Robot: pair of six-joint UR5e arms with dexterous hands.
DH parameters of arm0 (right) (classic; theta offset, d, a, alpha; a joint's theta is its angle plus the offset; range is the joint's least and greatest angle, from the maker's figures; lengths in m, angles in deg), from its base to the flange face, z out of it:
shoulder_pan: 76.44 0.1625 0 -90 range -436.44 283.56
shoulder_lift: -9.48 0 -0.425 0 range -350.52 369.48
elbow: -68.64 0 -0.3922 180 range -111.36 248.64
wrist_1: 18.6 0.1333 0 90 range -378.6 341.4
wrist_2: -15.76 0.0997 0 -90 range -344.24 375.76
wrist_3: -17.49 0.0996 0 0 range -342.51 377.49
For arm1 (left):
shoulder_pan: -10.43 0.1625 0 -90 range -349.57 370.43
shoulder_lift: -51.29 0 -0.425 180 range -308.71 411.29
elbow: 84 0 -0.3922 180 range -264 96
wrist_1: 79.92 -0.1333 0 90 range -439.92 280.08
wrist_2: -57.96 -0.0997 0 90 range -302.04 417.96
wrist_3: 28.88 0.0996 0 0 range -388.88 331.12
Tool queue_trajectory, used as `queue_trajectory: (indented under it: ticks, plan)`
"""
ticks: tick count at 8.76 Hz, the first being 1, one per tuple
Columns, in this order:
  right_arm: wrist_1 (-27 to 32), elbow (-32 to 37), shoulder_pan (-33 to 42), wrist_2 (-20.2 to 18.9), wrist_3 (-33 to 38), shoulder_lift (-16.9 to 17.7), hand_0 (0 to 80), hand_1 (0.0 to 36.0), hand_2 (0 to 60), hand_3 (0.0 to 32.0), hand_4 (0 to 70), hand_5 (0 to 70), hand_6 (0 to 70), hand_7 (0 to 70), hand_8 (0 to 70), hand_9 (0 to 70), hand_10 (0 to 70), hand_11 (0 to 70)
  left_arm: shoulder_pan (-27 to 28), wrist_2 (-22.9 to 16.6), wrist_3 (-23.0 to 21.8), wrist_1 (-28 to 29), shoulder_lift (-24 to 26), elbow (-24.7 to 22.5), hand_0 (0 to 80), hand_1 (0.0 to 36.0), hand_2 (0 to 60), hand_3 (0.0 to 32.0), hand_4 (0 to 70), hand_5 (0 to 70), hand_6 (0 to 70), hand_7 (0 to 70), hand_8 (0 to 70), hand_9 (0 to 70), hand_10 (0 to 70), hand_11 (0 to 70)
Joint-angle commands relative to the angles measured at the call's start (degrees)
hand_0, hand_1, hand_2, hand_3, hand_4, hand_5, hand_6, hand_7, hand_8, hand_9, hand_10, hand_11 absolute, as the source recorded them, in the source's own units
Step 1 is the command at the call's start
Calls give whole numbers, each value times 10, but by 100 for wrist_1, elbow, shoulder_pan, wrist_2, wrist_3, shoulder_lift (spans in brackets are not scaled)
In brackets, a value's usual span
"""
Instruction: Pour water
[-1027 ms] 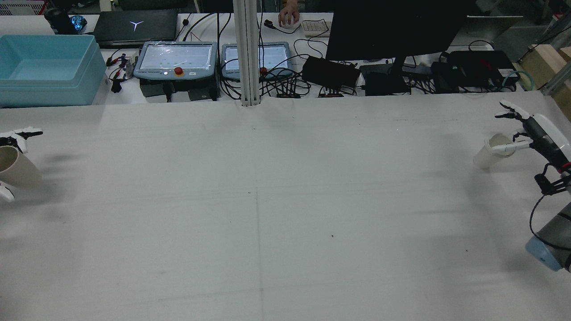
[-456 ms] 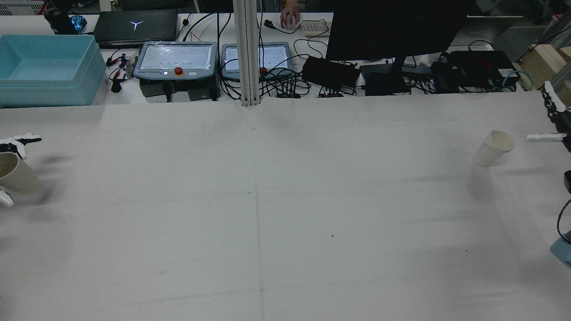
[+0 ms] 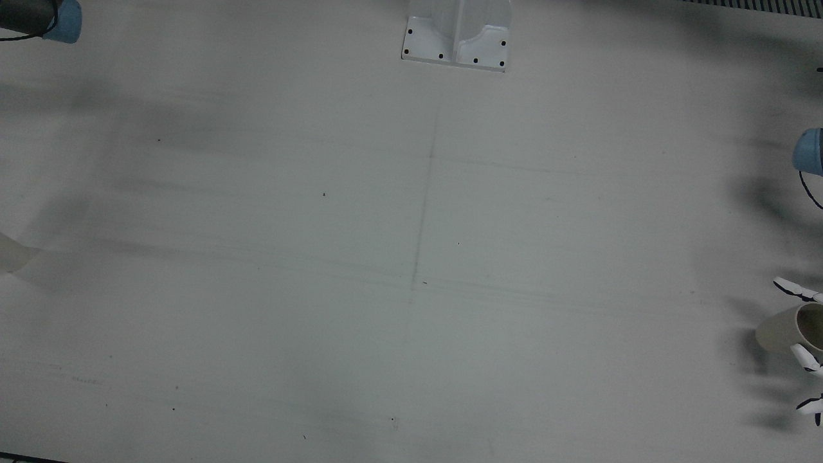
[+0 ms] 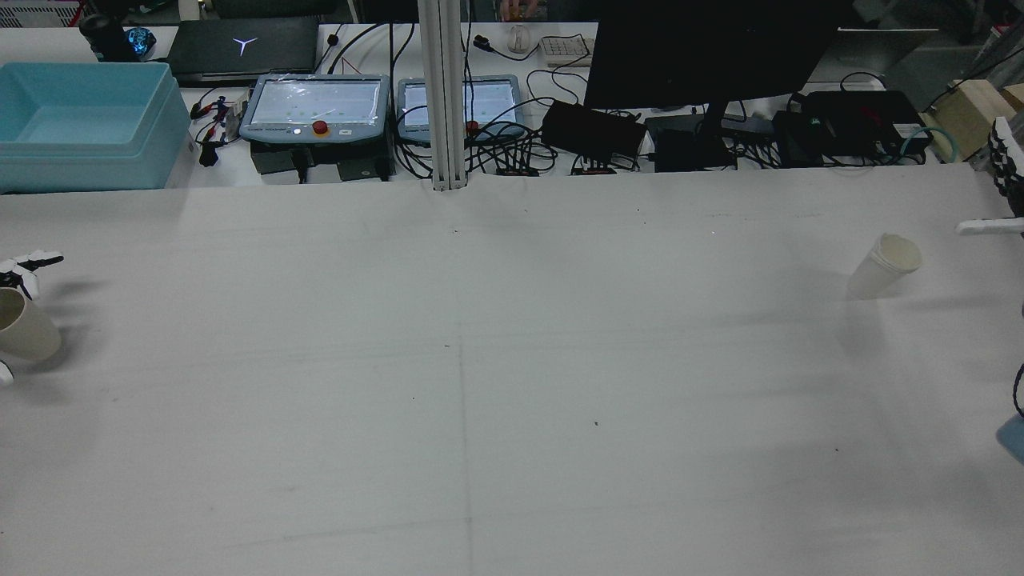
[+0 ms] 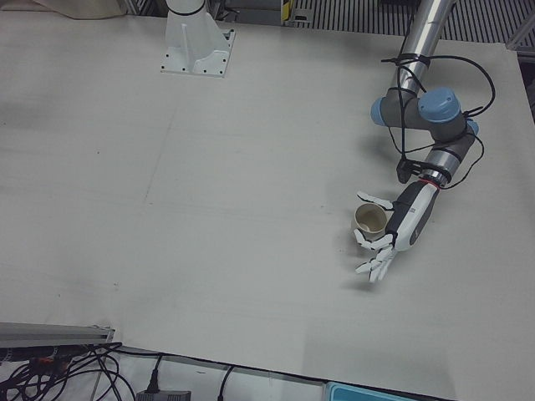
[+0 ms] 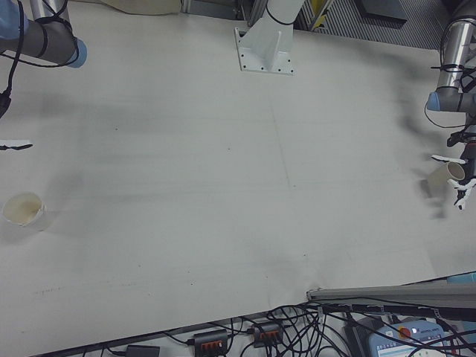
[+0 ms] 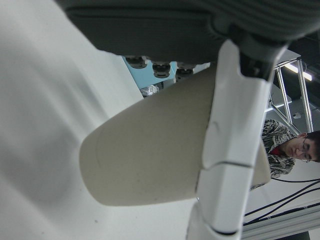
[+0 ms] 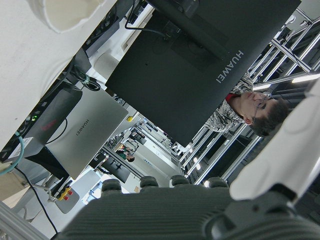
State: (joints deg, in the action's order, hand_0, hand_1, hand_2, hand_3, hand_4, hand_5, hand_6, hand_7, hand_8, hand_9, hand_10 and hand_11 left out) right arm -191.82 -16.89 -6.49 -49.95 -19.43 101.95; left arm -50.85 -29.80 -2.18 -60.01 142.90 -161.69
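White table (image 4: 512, 360), left robot hand (image 5: 393, 238) holding upright tan cup (image 5: 369, 223), right robot hand (image 4: 1004, 188) spread wide, white cup (image 4: 884, 266) upright

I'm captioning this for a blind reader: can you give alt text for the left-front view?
The robot's left hand is wrapped around a paper cup held just above the white table, fingers spread on either side of it. The arm reaches in from the top right, and a pedestal stands at the top edge.
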Motion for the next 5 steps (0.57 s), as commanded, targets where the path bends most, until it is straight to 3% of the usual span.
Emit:
queue_trajectory:
  ticks: [1, 2, 3, 5]
  plan:
    - [-2, -86, 19, -4, 1, 104, 420, 15, 0, 146, 0, 4, 0, 0, 7, 0, 0, 0, 1, 13, 73, 232, 15, 324, 788, 152, 0, 0, 306, 700, 72, 156, 59, 17, 2, 22]
    - [-2, -95, 28, -4, 9, 113, 420, 15, 0, 144, 0, 5, 0, 0, 11, 0, 0, 0, 1, 13, 168, 268, 6, 325, 795, 156, 0, 0, 275, 591, 64, 141, 56, 14, 0, 19]
    - [-2, -139, 28, -12, 1, 113, 422, 17, 0, 154, 0, 7, 0, 0, 11, 0, 0, 0, 1, 13, 204, 268, 6, 334, 751, 149, 0, 0, 244, 389, 59, 135, 54, 13, 0, 11]
    - [-2, -191, 28, -21, 9, 122, 426, 20, 0, 168, 0, 9, 0, 0, 15, 0, 0, 0, 1, 13, 213, 259, -2, 334, 698, 151, 0, 0, 209, 200, 48, 123, 50, 10, 0, 2]
